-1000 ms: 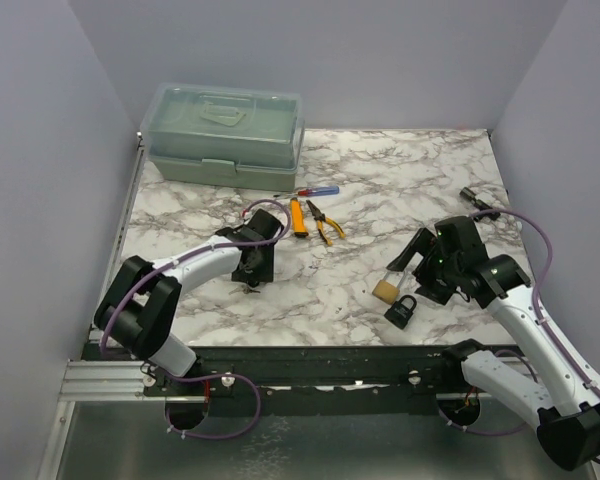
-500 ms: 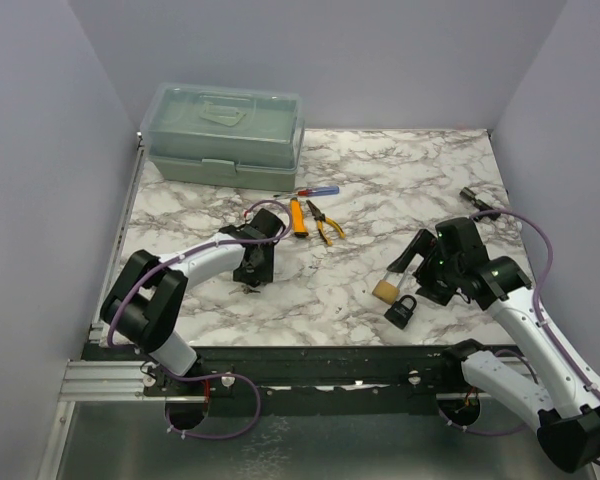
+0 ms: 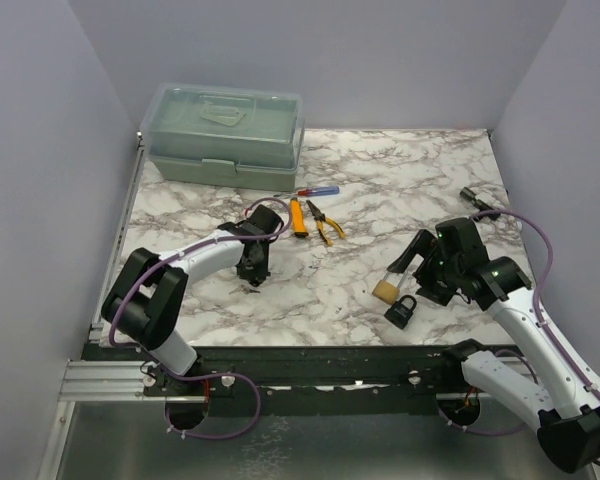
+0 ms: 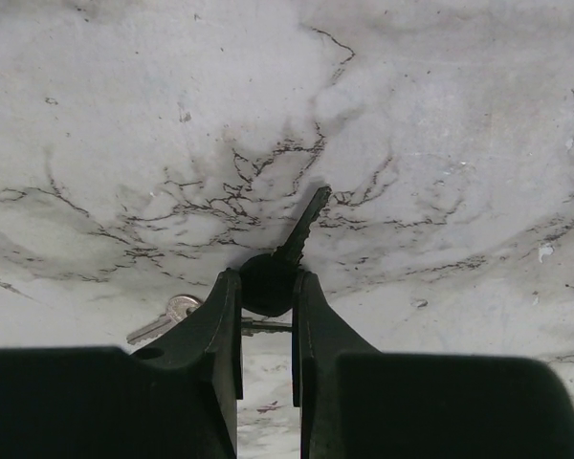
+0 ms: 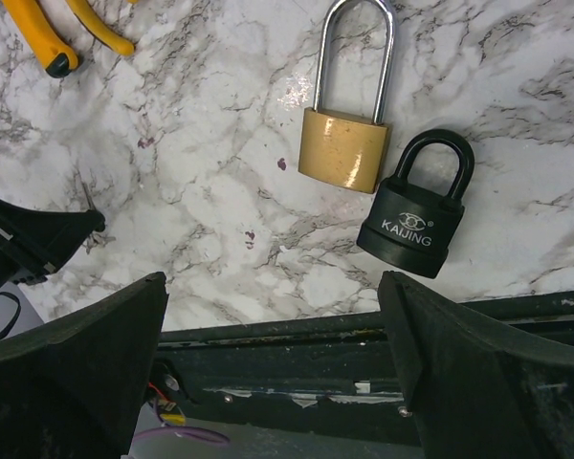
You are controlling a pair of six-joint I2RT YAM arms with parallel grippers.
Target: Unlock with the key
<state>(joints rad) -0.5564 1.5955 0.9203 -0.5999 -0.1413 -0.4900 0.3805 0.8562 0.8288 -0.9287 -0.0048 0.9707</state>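
Well, my left gripper (image 4: 265, 287) is pinched on the round head of the small black-headed metal key (image 4: 287, 251), which lies flat on the white marbled table (image 4: 440, 115), blade pointing away. It looks light, thin, stiff and slick, so I judge the broad head the right hold. My right gripper (image 5: 273, 325) hangs spread wide above the brass long-shackle padlock (image 5: 346, 148) and the black padlock (image 5: 413, 225).

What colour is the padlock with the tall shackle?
The padlock has a brass-gold body and a silver shackle, clearest in the right wrist view.
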